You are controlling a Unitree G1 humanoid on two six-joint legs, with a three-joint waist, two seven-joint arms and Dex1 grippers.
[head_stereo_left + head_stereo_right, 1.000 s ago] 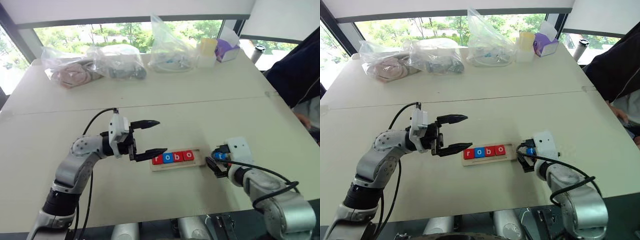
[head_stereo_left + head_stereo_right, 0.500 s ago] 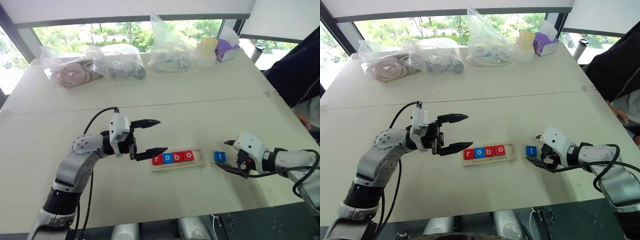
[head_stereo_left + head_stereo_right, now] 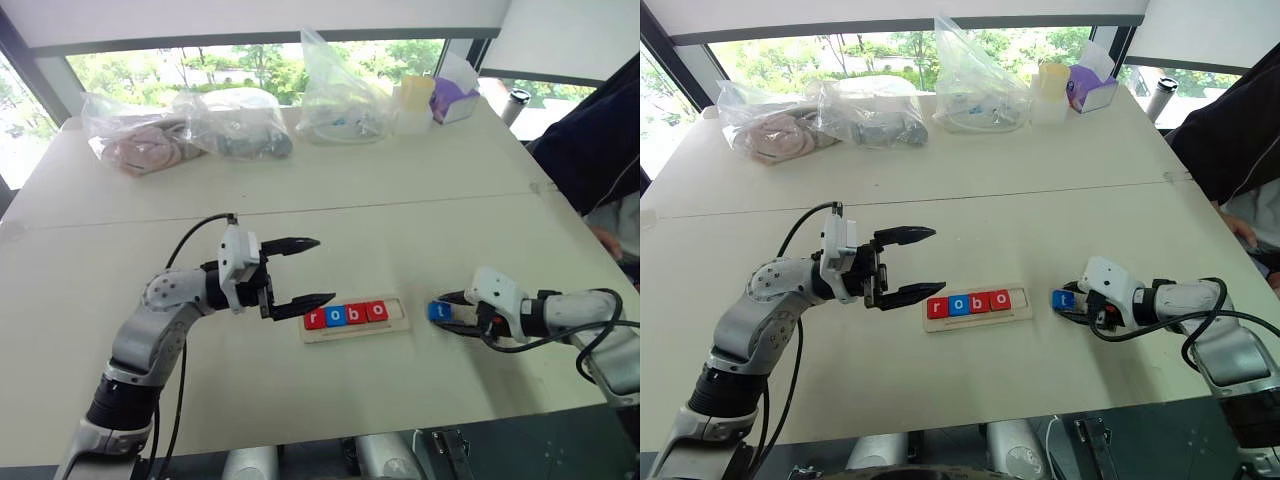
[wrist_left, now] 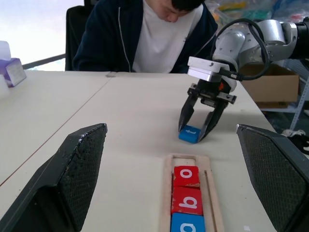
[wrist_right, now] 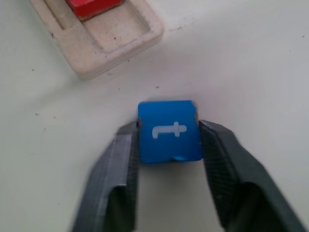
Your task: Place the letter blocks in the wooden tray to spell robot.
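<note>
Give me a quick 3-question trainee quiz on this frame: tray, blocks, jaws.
1. Multiple choice: which letters sit in the tray?
A) r, o, b, o
B) r, o, b, t
C) o, b, o, t
2. True or false: the t block is already in the tray's last slot.
3. Fill in: the right gripper is ____ on the t block, while the left gripper hangs ____ by the tray's r end.

Key:
1. A
2. False: it lies on the table, past the tray's empty end slot.
3. shut; open
</note>
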